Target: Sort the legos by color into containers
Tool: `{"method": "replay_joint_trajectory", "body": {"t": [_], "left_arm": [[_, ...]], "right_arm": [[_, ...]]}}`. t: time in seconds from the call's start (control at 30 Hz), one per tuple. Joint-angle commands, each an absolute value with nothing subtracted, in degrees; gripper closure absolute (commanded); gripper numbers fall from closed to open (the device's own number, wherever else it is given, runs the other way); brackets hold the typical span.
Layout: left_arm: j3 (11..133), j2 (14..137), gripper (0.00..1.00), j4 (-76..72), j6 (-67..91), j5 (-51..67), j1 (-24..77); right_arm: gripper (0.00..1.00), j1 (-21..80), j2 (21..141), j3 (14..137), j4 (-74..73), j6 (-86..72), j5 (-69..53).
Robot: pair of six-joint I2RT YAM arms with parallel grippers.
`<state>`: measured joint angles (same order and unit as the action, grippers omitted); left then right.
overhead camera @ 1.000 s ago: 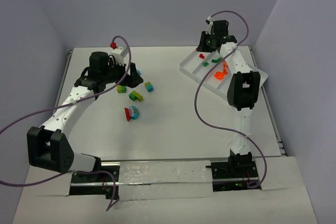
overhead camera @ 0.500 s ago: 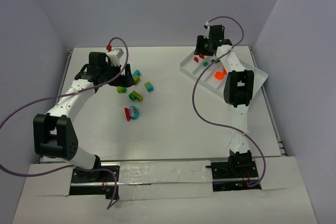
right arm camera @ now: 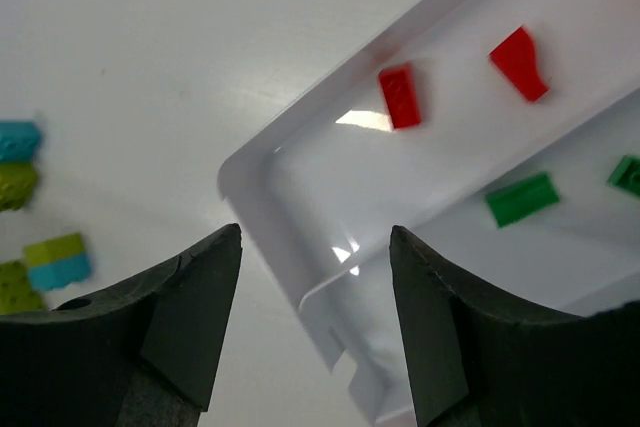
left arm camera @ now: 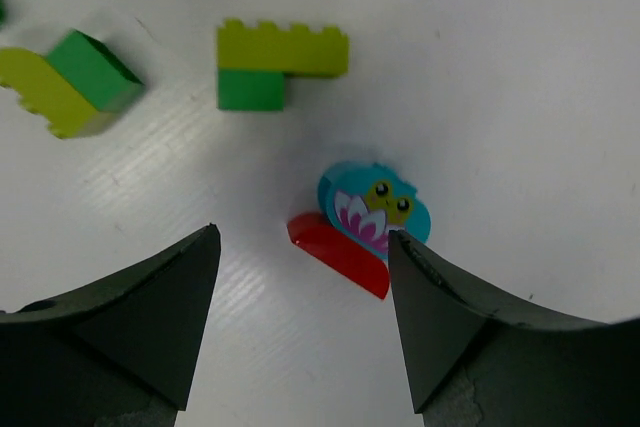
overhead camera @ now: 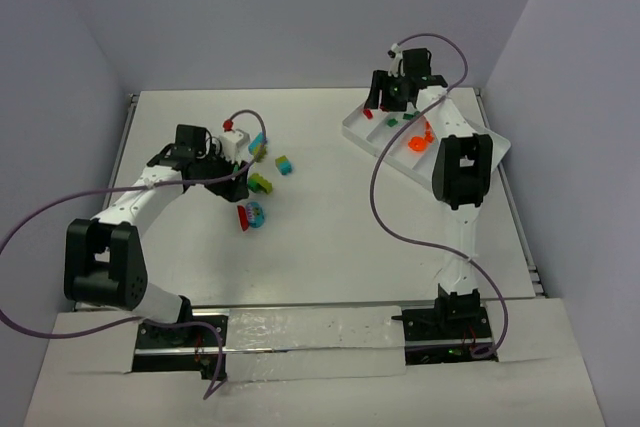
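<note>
**Dropping red, reaching for the next brick**

Standing apart with nothing between them, the right jaws are hanging over the corner of the white plastic divided tray point(right arm camera: 250, 172). A second ago they were nearly closed and sitting higher over it. Beneath them, a small red rectangular brick point(right arm camera: 401, 96) and a red sloped brick point(right arm camera: 520, 63) are lying loose in the end compartment, so a red piece has apparently just been let go where it belongs. Beyond the divider, a green brick point(right arm camera: 522, 198) is sitting in the next compartment, and the orange pieces point(overhead camera: 418, 140) are occupying one further along.

The left jaws are also standing open and holding nothing. Just ahead of their tips, nearer one finger than the other, a cyan rounded brick printed with a little face point(left arm camera: 375, 209) is sitting against a red curved brick point(left arm camera: 340, 257) on the white counter point(left arm camera: 500, 97). Whether that finger is touching it I cannot tell. The left arm point(overhead camera: 150, 187) has come down to get here. Further out, a yellow-green and green L-shaped pair point(left arm camera: 270, 62) is waiting unsorted.

By the look of it, the right side is finishing a deposit while the left is lining up a grasp, and several loose bricks are still lying outside the tray.
</note>
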<state>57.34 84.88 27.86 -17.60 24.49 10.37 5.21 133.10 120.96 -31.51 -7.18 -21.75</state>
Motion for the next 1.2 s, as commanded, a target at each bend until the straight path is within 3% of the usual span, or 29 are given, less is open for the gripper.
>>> {"method": "replay_joint_trajectory", "body": {"t": [0.0,0.33,0.63,0.83,1.17], "left_arm": [[53.3,81.2,0.22,30.9,-34.0,31.4,10.2],[51.3,84.6,0.11,29.9,-48.0,37.3,10.2],[52.5,88.7,0.04,30.8,-55.4,37.1,10.1],[51.5,91.1,0.05,29.7,-55.4,36.2,10.2],[52.8,93.7,0.16,31.6,-55.6,35.5,10.2]], "right_arm": [[0.31,5.8,120.9,116.8,-32.6,-7.0,-30.5],[0.29,9.6,110.5,102.9,-35.5,-5.7,-38.7],[0.27,10.3,109.2,101.6,-36.8,-5.9,-40.5],[0.25,10.5,108.5,100.9,-36.9,-6.3,-41.3],[0.23,12.2,108.0,99.9,-36.7,-7.1,-42.5]]}}
